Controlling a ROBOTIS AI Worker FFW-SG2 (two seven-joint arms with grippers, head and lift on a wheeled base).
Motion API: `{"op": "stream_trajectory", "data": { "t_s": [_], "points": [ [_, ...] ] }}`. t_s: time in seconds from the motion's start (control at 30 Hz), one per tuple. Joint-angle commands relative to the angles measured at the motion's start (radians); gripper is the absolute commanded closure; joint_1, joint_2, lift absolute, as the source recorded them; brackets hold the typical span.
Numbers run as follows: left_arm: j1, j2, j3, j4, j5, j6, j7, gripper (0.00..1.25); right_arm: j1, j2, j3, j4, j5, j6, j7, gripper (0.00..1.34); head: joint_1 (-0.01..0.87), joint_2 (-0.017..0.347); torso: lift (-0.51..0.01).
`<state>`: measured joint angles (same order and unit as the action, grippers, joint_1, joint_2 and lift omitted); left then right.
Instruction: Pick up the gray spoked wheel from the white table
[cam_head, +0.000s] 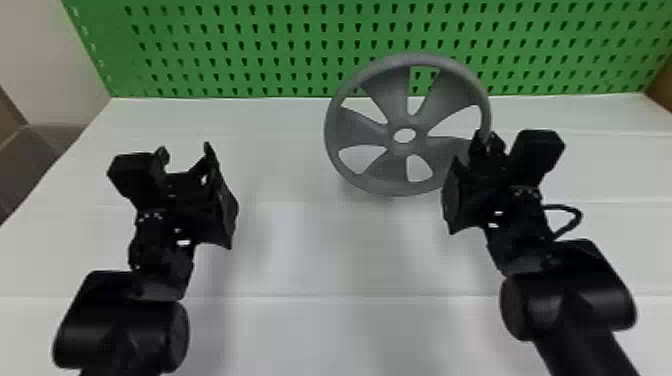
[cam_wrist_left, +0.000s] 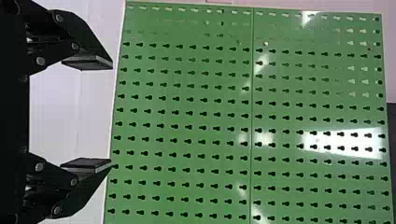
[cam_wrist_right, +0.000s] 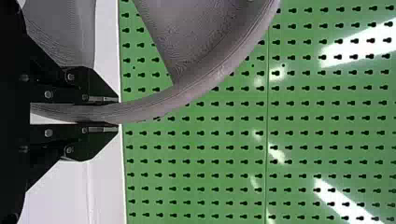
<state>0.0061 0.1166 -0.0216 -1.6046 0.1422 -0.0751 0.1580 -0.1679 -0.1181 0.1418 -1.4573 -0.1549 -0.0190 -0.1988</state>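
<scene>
Before green pegboard, wheel tilted, axis toward head; right gripper pinching rim, left gripper gaping.

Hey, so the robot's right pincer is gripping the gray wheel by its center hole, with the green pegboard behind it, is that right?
Not quite: the grip isn't at the middle. The right wrist view shows the right pincer closed on the outer rim of the gray wheel, with the green pegboard behind it.
</scene>
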Motion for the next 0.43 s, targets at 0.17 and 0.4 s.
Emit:
{"op": "stream_trajectory", "data": {
  "t_s": [0.17, 0.4],
  "points": [
    [0.002, 0.0, 0.0, 0.0, -0.001, 0.0, 0.0, 0.5, -0.004, 0.0, 0.005, 0.0, 0.002, 0.004, 0.001, 1.18, 0.779, 0.069, -0.08],
    [0.002, 0.0, 0.002, 0.0, 0.0, 0.0, 0.0, 0.5, -0.004, 0.002, 0.005, 0.0, 0.0, 0.007, 0.001, 1.18, 0.779, 0.069, -0.08]
  ]
}}
